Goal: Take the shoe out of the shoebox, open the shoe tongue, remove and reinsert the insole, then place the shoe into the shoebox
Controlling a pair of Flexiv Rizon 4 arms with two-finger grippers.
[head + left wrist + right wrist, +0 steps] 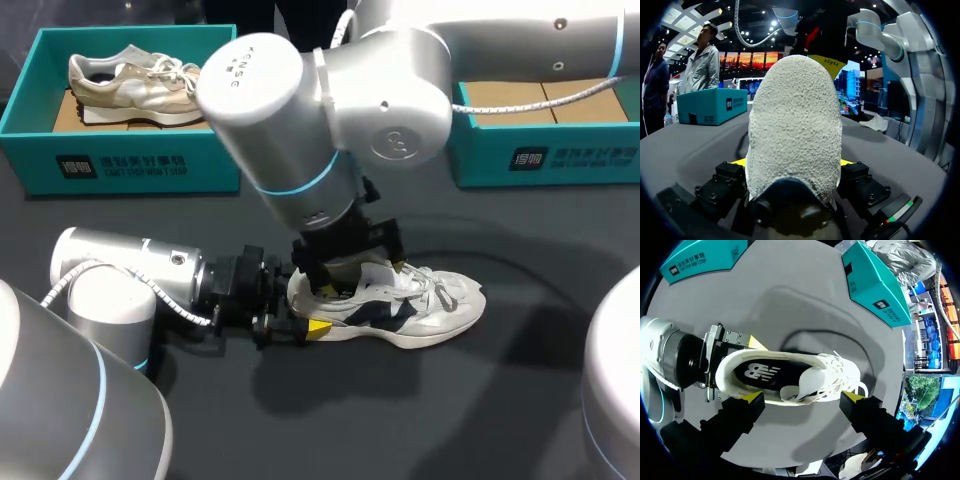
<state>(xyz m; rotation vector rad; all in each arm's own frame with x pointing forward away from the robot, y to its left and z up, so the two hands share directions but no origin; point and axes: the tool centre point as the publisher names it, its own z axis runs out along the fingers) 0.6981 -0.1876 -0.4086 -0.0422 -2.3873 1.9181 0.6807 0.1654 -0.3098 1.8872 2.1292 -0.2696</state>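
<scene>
A white shoe (410, 305) with navy panels lies on its sole in the middle of the dark table, toe to the right. My left gripper (300, 318) comes in low from the left and is shut on the shoe's heel (795, 135), one yellow tip on either side. My right gripper (345, 268) hangs open just above the shoe's mouth. Looking down along it, its fingertips (752, 399) straddle the shoe's side (790, 380) without touching it. The dark insole (765, 372) lies inside the shoe. A teal shoebox (545, 150) with a cardboard lining stands at the back right.
A second teal box (120, 160) at the back left holds a beige shoe (130, 80). My right arm's large elbow (330, 100) hangs over the middle of the table. A cable's shadow (840, 335) curves on the table past the toe.
</scene>
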